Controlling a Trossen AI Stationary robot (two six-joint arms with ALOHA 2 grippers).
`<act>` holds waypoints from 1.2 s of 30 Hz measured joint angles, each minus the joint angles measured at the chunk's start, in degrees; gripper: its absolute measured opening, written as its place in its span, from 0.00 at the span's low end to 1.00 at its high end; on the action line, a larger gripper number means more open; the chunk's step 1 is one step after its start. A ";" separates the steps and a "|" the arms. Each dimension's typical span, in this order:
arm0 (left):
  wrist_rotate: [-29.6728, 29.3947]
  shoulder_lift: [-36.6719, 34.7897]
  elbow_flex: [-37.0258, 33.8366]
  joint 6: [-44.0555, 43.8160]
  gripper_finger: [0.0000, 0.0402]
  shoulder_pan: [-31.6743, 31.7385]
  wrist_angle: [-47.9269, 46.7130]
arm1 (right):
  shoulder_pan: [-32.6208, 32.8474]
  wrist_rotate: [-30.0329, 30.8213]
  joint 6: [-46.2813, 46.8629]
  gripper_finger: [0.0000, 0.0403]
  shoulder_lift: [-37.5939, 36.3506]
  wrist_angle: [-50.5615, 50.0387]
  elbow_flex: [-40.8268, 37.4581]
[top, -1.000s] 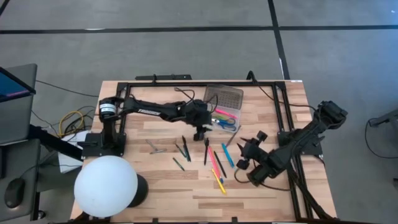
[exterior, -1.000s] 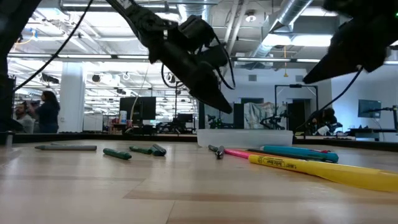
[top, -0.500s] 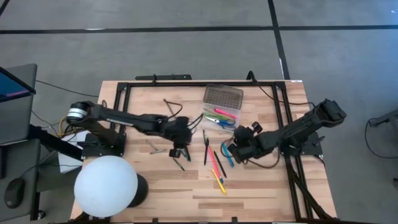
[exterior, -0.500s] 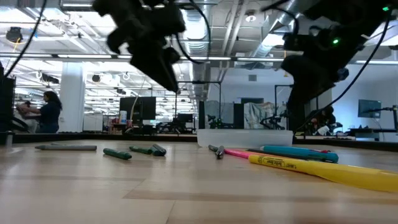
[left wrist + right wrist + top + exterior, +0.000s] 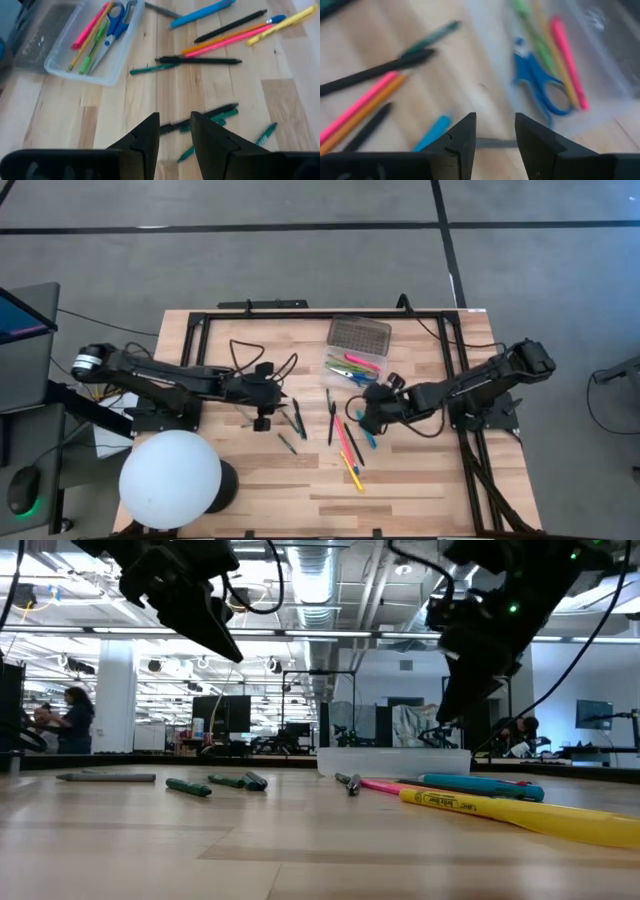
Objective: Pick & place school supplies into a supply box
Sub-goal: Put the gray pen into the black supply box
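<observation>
Several pens (image 5: 345,442) lie loose mid-worktop (image 5: 420,480), long axes mostly near-to-far | my left claw (image 5: 261,420) and right claw (image 5: 367,423) hover empty, fingers parted | supply box (image 5: 355,366) near the far edge, holding scissors (image 5: 116,16) | lab room beyond.

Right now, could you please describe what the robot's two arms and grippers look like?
Both arms are dark, slender and jointed. The left gripper and right gripper each have two black wedge-shaped fingers. A silver joint cap marks the left arm, with loose black cable beside it.
</observation>
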 joint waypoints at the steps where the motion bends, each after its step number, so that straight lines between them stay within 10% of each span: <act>1: -0.01 -0.11 -0.10 -0.32 0.26 0.00 -0.17 | 0.64 -0.95 -1.72 0.31 0.00 0.78 0.02; 17: -2.85 0.04 -0.10 -1.76 0.26 -2.32 -0.11 | 0.90 -2.66 -13.29 0.02 0.00 8.49 -6.01; 36: -2.98 0.08 -0.08 -1.25 0.26 -2.29 -0.07 | -0.40 -4.77 -15.46 0.00 2.43 16.36 -8.83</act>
